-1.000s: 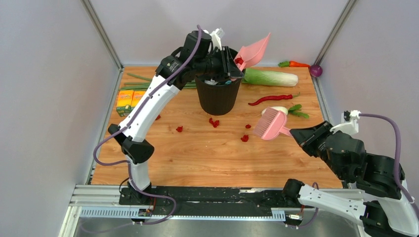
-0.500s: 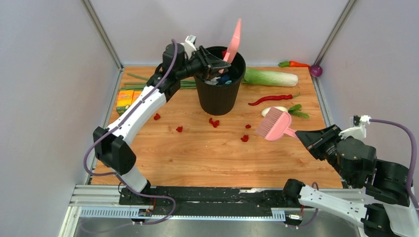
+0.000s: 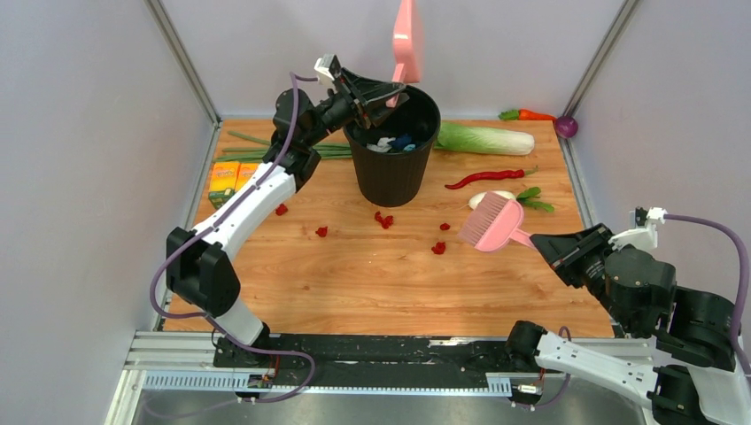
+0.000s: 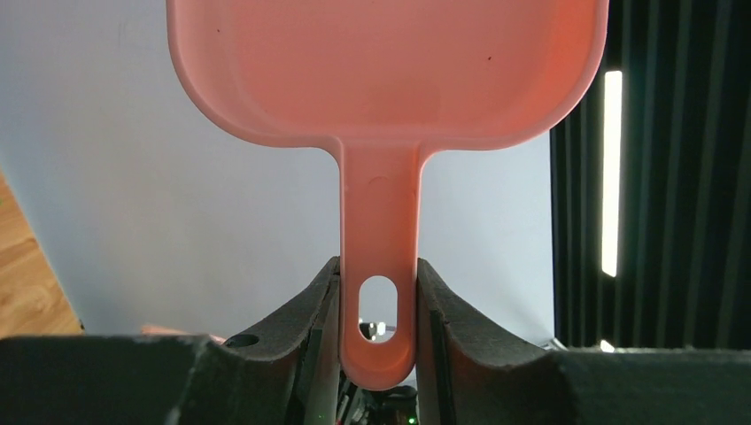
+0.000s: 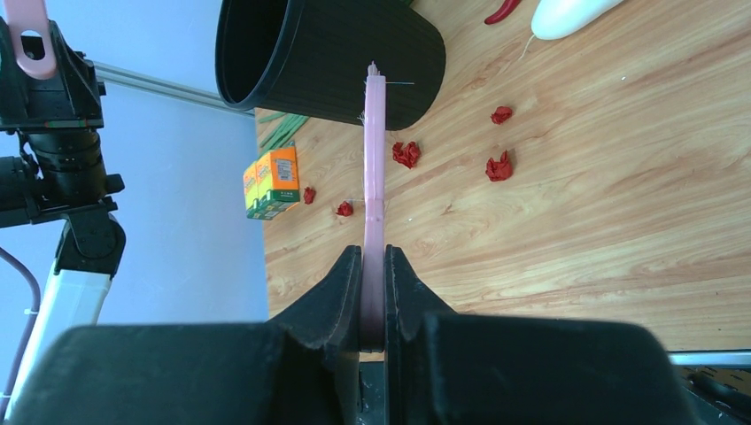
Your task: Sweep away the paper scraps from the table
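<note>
The dustpan point(image 3: 406, 40) is held upright above the bin point(image 3: 394, 168), its handle clamped in the left gripper point(image 4: 376, 270); the brush point(image 3: 490, 223) is clamped in the right gripper point(image 5: 373, 266). The paper scraps point(image 3: 384, 219) lie scattered on the table point(image 3: 372, 292) in front of the bin. Were the pan lowered carelessly, the bin could be tipped and its contents spilled. Scraps beside the bin may be missed, and the nearby chili point(image 3: 491, 177) could be swept along.
</note>
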Motion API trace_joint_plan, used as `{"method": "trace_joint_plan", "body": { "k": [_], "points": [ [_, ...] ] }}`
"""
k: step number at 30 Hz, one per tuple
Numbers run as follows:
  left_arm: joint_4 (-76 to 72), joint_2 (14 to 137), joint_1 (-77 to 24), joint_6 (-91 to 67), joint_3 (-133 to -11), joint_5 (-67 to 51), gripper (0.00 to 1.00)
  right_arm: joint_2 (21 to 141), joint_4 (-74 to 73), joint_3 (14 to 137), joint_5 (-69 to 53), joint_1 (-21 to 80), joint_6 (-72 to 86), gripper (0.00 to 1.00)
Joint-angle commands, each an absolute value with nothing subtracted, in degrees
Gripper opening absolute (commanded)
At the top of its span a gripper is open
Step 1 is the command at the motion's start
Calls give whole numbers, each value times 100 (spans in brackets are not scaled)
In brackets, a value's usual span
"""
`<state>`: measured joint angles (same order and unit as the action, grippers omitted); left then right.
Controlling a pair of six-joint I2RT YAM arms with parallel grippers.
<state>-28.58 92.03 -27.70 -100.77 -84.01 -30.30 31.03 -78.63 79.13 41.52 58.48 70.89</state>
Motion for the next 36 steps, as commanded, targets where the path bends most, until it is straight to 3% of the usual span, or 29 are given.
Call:
{"method": "trace_joint_plan", "body": {
  "k": [1,10,19,28,36],
  "points": [
    [-2475,9167,-2786,-9724,-9008,-3383,0,3234,-7928,7945,4228,5871,7190,0],
    [1831,8122,-2777,-6614,-9615,-3200,0,3454,-7717,7972,4157,5871,6952,0],
    [5542,6980,-2944,-4167,-10011,-1321,0,4085,-6357,7638,3500,5871,6145,0],
    [6969,5530,-2944,-3560,-9246,754,0,5720,-4123,7725,2049,5871,5643,0],
    [7602,4677,-2936,-3288,-8553,1705,0,7302,-3104,8331,1398,5880,5414,0]
  ]
}}
